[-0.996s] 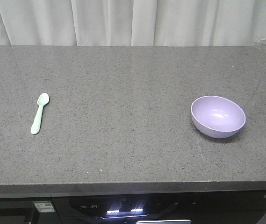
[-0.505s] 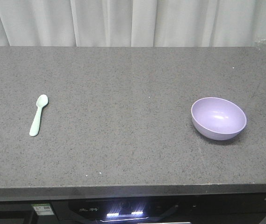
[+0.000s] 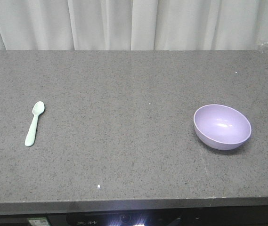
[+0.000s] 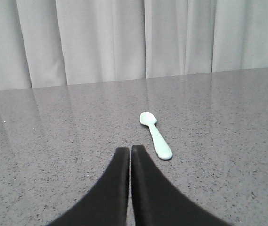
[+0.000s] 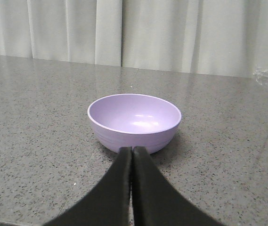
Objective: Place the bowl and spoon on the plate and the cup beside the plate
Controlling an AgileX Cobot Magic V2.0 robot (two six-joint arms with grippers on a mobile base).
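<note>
Lavender bowl (image 5: 134, 120) sits upright on the grey speckled counter (image 3: 124, 94), dead ahead of the right gripper (image 5: 133, 149), whose black fingers are pressed together w/ nothing held, tips just short of the bowl's near wall. Well apart, on the counter's other side, the mint spoon (image 4: 155, 135) lies flat ahead & slightly right of the left gripper (image 4: 130, 149), likewise closed up & empty. Spoon's long axis runs roughly away from the robot: handle end nearer, scoop toward the curtain (image 4: 101, 42). Both arms appear low, pointing about level across the counter. Right arm is nearer the bowl, left nearer the spoon. Plate & cup not in view.
</note>
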